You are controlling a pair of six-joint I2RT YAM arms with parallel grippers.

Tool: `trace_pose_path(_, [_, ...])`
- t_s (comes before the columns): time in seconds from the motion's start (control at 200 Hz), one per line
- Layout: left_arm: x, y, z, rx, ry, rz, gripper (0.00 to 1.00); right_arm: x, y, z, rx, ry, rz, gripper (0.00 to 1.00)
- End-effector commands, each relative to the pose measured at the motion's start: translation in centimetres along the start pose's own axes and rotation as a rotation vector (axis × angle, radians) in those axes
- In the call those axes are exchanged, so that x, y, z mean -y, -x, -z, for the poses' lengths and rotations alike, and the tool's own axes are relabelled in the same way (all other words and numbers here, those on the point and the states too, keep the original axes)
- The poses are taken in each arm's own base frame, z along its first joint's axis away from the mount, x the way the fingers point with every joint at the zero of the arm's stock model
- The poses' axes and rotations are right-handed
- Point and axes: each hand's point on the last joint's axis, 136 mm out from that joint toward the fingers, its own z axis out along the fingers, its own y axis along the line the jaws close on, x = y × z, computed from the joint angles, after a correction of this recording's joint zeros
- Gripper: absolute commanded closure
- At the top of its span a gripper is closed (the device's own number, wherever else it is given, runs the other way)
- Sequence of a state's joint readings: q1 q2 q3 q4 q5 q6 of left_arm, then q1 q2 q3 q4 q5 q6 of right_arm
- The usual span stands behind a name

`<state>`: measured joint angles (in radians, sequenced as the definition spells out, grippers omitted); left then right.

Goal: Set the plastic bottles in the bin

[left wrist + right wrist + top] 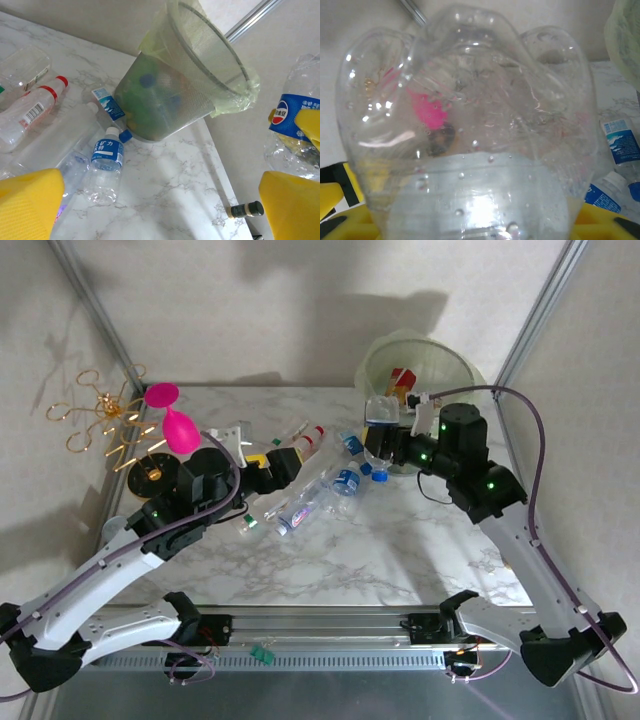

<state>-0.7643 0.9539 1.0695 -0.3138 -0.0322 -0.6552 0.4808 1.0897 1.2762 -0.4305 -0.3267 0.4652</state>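
bottle [379,416] held in right pincer [390,446]

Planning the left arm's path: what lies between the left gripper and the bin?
Several loose plastic bottles on the table, in the top view.

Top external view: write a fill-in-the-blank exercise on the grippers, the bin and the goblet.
1. The right gripper is shut on a clear bottle with a ____ label.
2. The left gripper holds nothing; its jaws stand ____.
3. On the table, the bin stands at the far ____ corner.
4. The goblet beside the wire stand is ____.

Missing words: blue; open; right; pink.
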Motion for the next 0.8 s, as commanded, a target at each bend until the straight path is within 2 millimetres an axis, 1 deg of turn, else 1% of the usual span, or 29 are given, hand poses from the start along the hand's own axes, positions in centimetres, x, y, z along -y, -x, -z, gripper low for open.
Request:
trace_pose_path(0.0, [0.7,0.4,0.7,0.017,-0.036,-0.015,0.00,-1.9,2.2,0.6,0.033,0.064,0.004,0.51])
trace_pose_path(0.075, [0.7,0.5,0.8,0.019,-0.037,-0.022,0.00,-2.0,3.4,0.8,0.048,0.060,0.010,0.51])
trace_pose_path(0.14, [0.8,0.5,0.9,0.020,-0.039,-0.027,0.00,-1.9,4.8,1.2,0.072,0.044,0.014,0.51])
trace_pose_path(0.3, [0.4,0.3,0.6,0.015,-0.019,-0.046,0.00,-1.6,9.4,3.1,0.159,-0.007,0.030,0.51])
trace_pose_path(0.416, [0.4,0.3,0.2,0.012,-0.013,-0.056,0.01,-0.2,12.8,4.3,0.236,-0.117,0.060,0.51])
trace_pose_path(0.496, [0.3,0.4,0.0,0.016,-0.008,-0.058,0.00,1.9,14.4,4.5,0.275,-0.238,0.081,0.50])
trace_pose_path(0.591, [0.1,0.2,-0.2,0.014,-0.002,-0.061,0.00,4.5,15.6,4.5,0.301,-0.338,0.076,0.50])
trace_pose_path(0.691, [-0.2,0.1,-0.3,0.017,0.006,-0.069,0.00,7.3,16.4,3.6,0.304,-0.449,0.080,0.50])
trace_pose_path(0.796, [-0.1,0.0,-0.7,0.013,0.009,-0.078,0.00,10.5,16.7,2.2,0.289,-0.568,0.080,0.49])
